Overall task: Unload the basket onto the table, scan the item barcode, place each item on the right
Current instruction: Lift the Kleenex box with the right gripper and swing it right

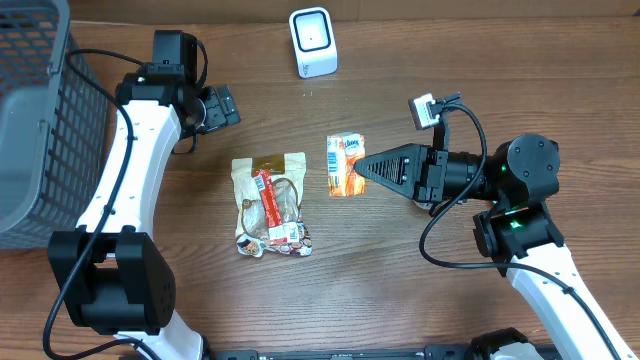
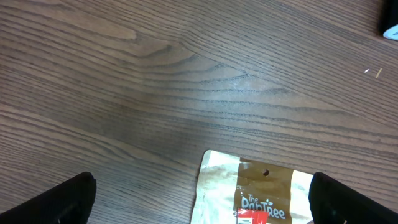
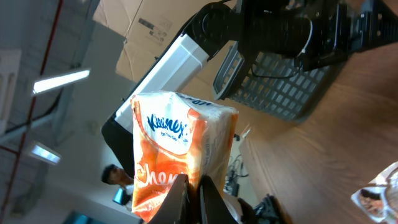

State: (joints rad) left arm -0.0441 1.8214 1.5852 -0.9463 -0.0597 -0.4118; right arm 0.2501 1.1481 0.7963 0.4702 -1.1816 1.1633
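Note:
My right gripper [image 1: 362, 168] is shut on an edge of an orange-and-white Kleenex tissue pack [image 1: 345, 165] and holds it above the table's middle. The pack's barcode [image 1: 333, 160] faces up in the overhead view. In the right wrist view the pack [image 3: 180, 149] stands on end between the closed fingers [image 3: 211, 199] of my right gripper [image 3: 193, 190]. A white barcode scanner [image 1: 313, 42] stands at the far middle, well apart from the pack. My left gripper [image 1: 222, 105] is open and empty at the upper left, its black fingers [image 2: 62, 202] spread wide over bare wood.
A brown-and-white snack pouch [image 1: 270, 205] with a red label lies flat left of the tissue pack; its top edge [image 2: 255, 186] shows between the left fingers. A grey wire basket [image 1: 35, 120] fills the left edge of the table.

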